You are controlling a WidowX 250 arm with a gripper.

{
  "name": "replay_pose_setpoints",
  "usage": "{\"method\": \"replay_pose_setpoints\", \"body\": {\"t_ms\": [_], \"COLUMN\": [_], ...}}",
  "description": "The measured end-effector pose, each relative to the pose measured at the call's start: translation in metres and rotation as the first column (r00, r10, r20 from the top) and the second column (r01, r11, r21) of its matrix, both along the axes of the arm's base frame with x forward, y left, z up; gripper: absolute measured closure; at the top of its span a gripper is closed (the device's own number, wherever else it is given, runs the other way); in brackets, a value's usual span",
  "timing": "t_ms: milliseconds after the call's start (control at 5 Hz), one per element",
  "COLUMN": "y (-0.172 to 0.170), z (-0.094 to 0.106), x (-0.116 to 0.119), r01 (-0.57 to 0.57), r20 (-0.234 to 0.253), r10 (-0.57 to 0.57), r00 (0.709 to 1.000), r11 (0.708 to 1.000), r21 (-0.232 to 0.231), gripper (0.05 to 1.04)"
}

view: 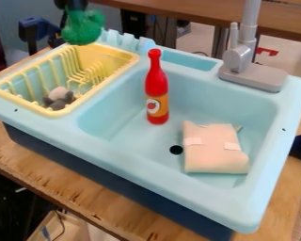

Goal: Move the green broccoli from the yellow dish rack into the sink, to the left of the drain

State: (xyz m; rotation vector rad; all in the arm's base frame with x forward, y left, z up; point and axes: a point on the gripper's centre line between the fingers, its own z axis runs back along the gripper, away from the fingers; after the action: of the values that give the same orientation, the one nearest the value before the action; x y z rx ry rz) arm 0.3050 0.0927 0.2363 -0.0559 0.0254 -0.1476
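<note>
In the camera view, the gripper (73, 6) is at 11 o'clock, cut off by the top edge. Its dark fingers are clamped on a lumpy green toy (83, 29); their tips are partly hidden, and exactly where they grip is hard to make out. The toy hangs at the fingers' 5 o'clock, touching them, over the far rim of the light blue sink (124, 136). At 10 o'clock, the yellow rack (64, 113) holds a small grey-and-white object (59, 97), too blurred to name and partly behind the rack's bars. Within the basin, a red bottle (157, 87) stands near 12 o'clock, and a folded pinkish cloth (214, 153) lies at 4 o'clock, just beside the drain hole (176, 149). The grey faucet (252, 75), at 2 o'clock, is cut off on top.
</note>
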Motion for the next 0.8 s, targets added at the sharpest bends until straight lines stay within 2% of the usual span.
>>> {"method": "replay_pose_setpoints", "body": {"t_ms": [200,400,600,800], "y": [-0.023,-0.054,-0.079,-0.099], "z": [0.011,0.011,-0.004,-0.034], "x": [-0.025,-0.045,-0.052,-0.060], "r01": [0.036,0.094,0.171,0.239], "r20": [0.001,-0.009,-0.043,-0.117], "r10": [-0.036,-0.094,-0.169,-0.231], "r00": [0.999,0.996,0.985,0.966], "r11": [0.999,0.995,0.984,0.969], "r21": [0.036,0.035,0.040,0.058], "gripper": [0.798,0.799,0.799,0.798]}}
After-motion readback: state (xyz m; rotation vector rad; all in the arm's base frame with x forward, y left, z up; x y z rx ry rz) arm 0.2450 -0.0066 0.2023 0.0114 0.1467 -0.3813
